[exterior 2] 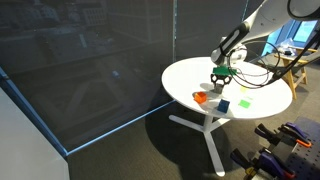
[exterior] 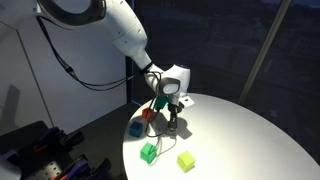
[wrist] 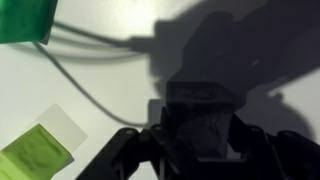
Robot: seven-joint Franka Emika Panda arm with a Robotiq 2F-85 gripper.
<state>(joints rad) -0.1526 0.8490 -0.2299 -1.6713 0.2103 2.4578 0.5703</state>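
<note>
White tabletop lies under the gripper, jaws too shadowed to judge, a lime block slanting just left in the wrist view.

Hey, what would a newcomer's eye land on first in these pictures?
First, the white robot arm bending down over a round white table, with its gripper low above the top. Next, the small coloured blocks around the gripper: a blue block and an orange block beside it, then a green block and a yellow-green block nearer the camera in one outside view.
</note>
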